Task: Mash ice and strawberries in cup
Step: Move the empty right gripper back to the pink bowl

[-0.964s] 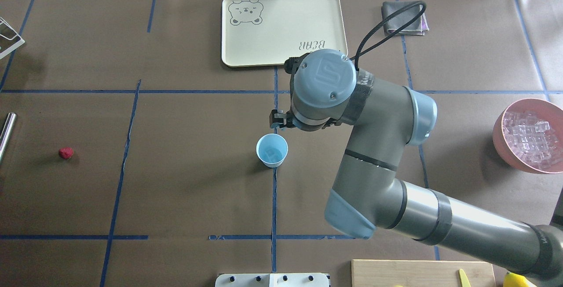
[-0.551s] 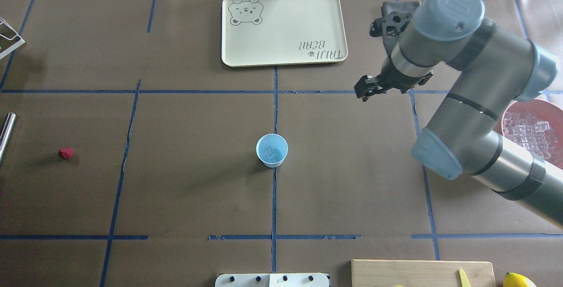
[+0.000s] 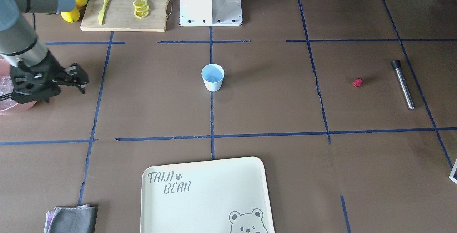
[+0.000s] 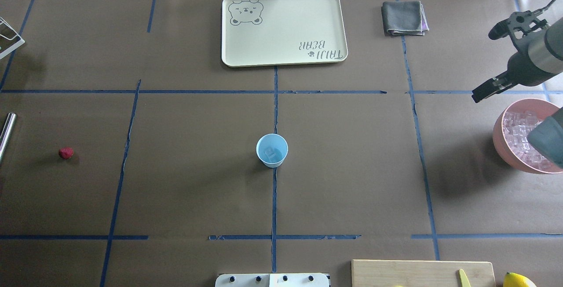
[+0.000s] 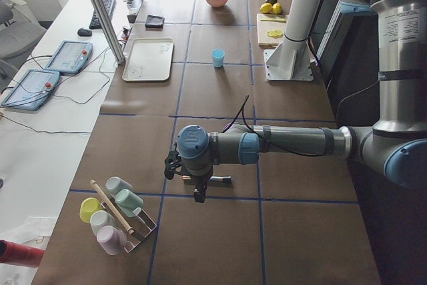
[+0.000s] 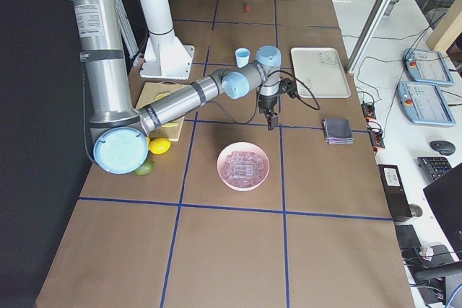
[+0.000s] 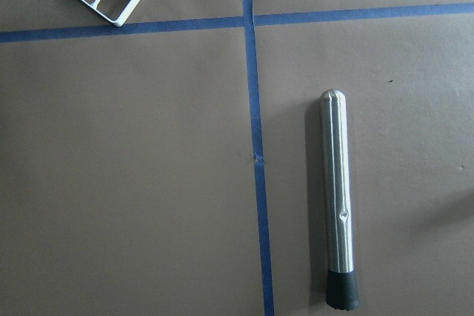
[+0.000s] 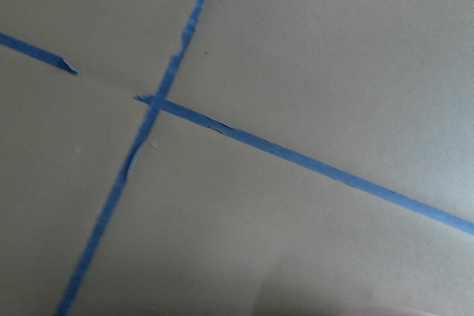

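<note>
**Current state.** The cup (image 4: 272,150) stands upright at the middle of the bench (image 4: 352,181), on a blue tape line. Ice (image 4: 273,154) lies in the bottom of the cup. The strawberry (image 4: 66,153) lies on the bench far to the robot's left, well apart from the cup. Just beyond it lies a metal masher rod (image 7: 339,212).

**Right tool.** The right tool (image 3: 79,79) hangs above the bench near the pink bowl (image 4: 498,139), which is heaped with ice cubes. Its fingers appear spread, with nothing between them.

**Left tool.** The left tool (image 5: 198,193) hangs above the rod at the left end of the bench. Only the side view shows it, and it is spread.

**Step in hand.** This is judged to be the loading step. The cup holds ice but no berry, and mashing has not begun.

**Next move.**
1. If more ice is wanted, lower the right tool into the bowl and pinch one cube.
2. Otherwise, move the left tool sideways from the rod to the strawberry.
3. Grip the strawberry lightly, because it is small and round and may roll.
4. Carry it to the cup and release it directly above the mouth.
</note>
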